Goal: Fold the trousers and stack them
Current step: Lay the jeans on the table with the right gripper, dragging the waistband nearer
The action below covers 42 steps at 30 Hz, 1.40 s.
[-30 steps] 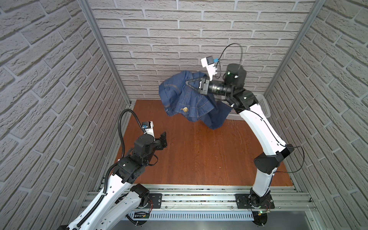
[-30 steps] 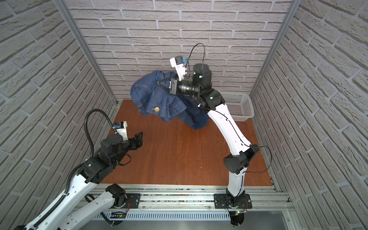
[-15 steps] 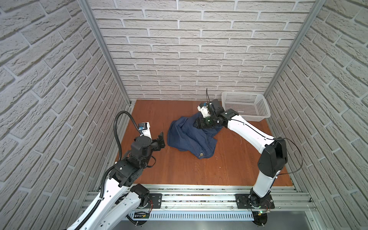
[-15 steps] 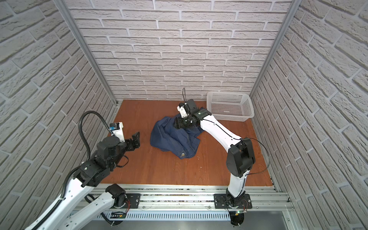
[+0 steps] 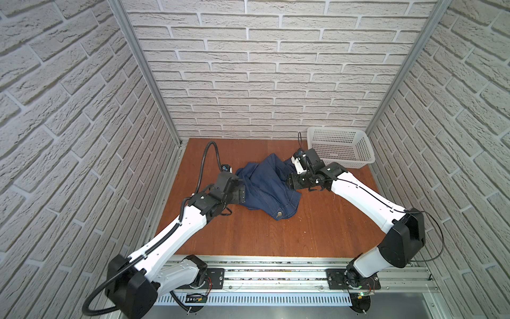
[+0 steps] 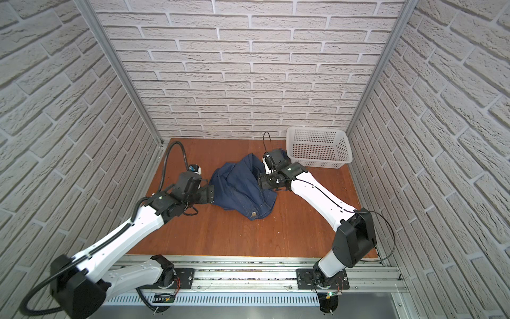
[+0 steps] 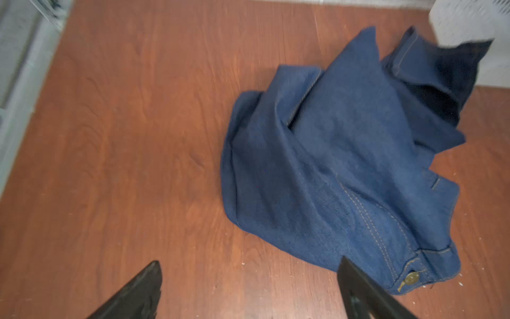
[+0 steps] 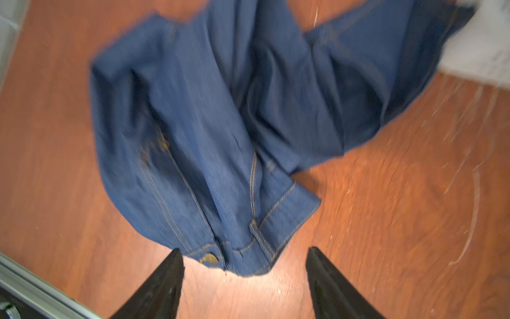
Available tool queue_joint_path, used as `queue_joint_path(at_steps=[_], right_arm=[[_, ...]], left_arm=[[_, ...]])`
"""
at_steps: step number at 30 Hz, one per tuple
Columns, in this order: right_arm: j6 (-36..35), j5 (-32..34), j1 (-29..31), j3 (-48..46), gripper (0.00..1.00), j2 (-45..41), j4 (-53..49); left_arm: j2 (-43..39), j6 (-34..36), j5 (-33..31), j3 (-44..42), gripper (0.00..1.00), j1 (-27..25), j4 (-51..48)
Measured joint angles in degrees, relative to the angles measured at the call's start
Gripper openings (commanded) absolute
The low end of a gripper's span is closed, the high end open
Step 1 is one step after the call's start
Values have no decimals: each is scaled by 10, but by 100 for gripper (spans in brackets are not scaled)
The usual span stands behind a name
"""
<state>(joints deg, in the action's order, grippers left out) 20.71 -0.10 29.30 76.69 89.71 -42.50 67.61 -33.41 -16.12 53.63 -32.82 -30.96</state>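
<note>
- Left gripper (image 7: 249,261) is spread wide with nothing between its fingers, just beside the crumpled trousers (image 5: 265,182)
- Right gripper (image 8: 244,250) is parted and empty, facing the waistband and its metal button (image 8: 209,258)
- Trousers lie heaped mid-table (image 5: 276,234), near the white basket (image 5: 340,149)

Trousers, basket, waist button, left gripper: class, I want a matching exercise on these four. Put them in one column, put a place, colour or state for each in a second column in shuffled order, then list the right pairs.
Column one
1. trousers
2. basket
3. waist button
4. left gripper

Column two
A. open, holding nothing
B. white and perforated, standing at the far right
C. metal, at the near edge of the heap
D. dark blue, crumpled in a heap

Right pairs: 1-D, 2-B, 3-C, 4-A
</note>
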Motion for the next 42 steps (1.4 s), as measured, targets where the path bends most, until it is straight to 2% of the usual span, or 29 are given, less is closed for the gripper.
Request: queue_joint_path(at_steps=[4, 7, 9, 13, 17, 18, 20, 21, 23, 27, 32, 37, 42], right_arm=[[11, -18, 0, -64, 71, 2, 16], [16, -30, 0, -77, 71, 11, 36], [17, -37, 0, -78, 71, 24, 54], [24, -57, 0, -77, 67, 70, 93], [28, -76, 0, -75, 61, 122, 116], [28, -78, 0, -75, 54, 131, 119], [27, -79, 0, -68, 19, 153, 119], [26, -79, 0, -64, 8, 160, 119], [24, -76, 0, -56, 6, 167, 119], [13, -55, 1, -50, 6, 140, 108], [-13, -43, 9, -29, 6, 27, 76], [-41, -73, 47, 31, 6, -47, 56], [-67, -114, 94, 79, 6, -49, 39]], left_arm=[[100, -27, 30, 31, 98, 6, 21], [165, -43, 59, 59, 98, 18, 46], [204, -52, 76, 79, 92, 31, 62], [267, -64, 117, 109, 65, 59, 99], [309, -71, 148, 129, 28, 80, 122], [314, -73, 154, 130, 20, 85, 125], [319, -72, 168, 130, 2, 94, 126], [319, -73, 172, 129, 0, 97, 125], [311, -66, 182, 129, 0, 103, 126], [241, -55, 183, 100, 0, 103, 116], [34, -41, 167, 66, 0, 98, 58], [-161, -35, 117, 70, 0, 94, -25], [-263, -37, 68, 109, 0, 94, -131]])
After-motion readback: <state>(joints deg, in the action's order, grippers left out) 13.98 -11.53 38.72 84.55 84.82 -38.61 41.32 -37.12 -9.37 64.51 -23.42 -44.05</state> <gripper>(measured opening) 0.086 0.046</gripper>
